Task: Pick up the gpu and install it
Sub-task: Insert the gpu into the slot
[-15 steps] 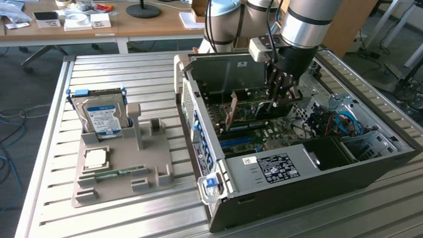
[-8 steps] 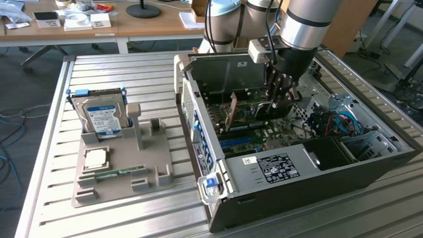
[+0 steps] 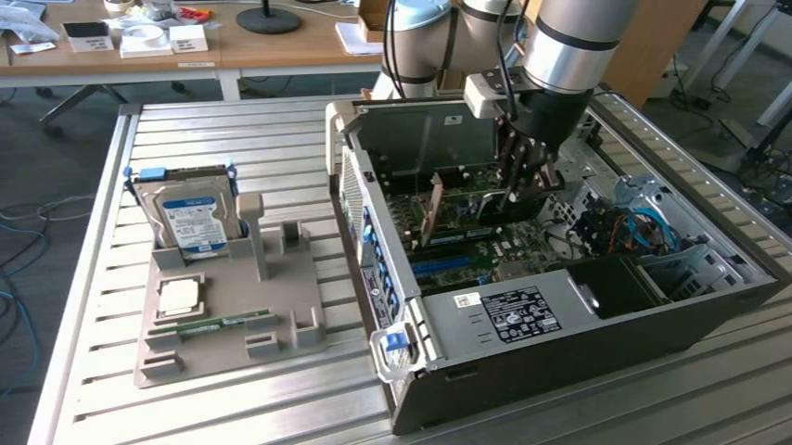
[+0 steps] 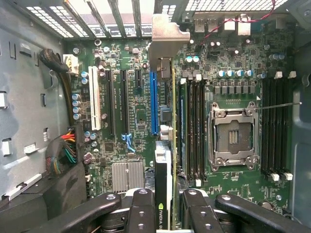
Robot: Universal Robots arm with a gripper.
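The gpu [image 4: 164, 165] stands on its thin edge inside the computer case [image 3: 520, 371], right over the green board [image 4: 233, 194]. It sits just beside the long blue slot [image 4: 154, 102]. Its metal end [image 4: 167, 34] faces the slotted back wall of the case. I cannot tell if it is pushed all the way in. The gripper [image 4: 168, 194] squeezes the card, with one black finger [image 4: 142, 206] on each flat side. The arm [image 3: 576, 46] comes from above and points straight down into the open case. Well apart on the table [image 3: 223, 130], a hard drive [image 3: 192, 218] stands in a grey holder [image 3: 285, 306].
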